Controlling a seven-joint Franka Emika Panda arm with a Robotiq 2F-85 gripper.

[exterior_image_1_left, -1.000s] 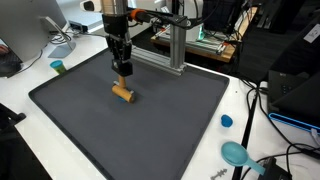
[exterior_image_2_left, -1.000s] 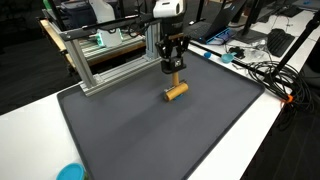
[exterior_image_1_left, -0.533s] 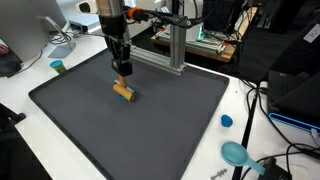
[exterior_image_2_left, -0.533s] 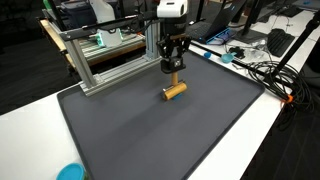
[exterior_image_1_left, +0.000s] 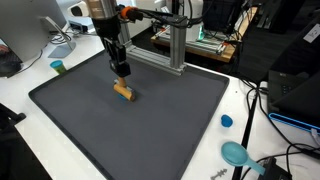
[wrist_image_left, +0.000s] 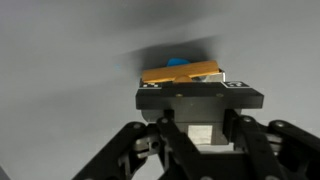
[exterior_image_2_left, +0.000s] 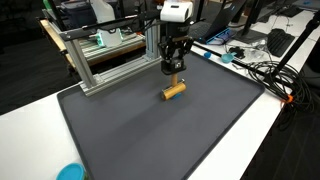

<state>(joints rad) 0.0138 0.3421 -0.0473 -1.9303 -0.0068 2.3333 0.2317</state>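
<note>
The mallet rests head down at mid-mat [exterior_image_1_left: 150, 135]. The claw [exterior_image_1_left: 121, 70] hangs plumb above it, pinched on its handle — the metal frame [exterior_image_1_left: 176, 45] stands behind.

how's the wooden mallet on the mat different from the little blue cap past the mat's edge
Colour: the wooden mallet is tan, the blue cap bright blue.
Shape: the mallet is elongated and rests head down; the cap is small and round.
Place: the mallet rests in the gripper on the dark mat; the cap sits off the mat on the white table.
Both are small.
</note>
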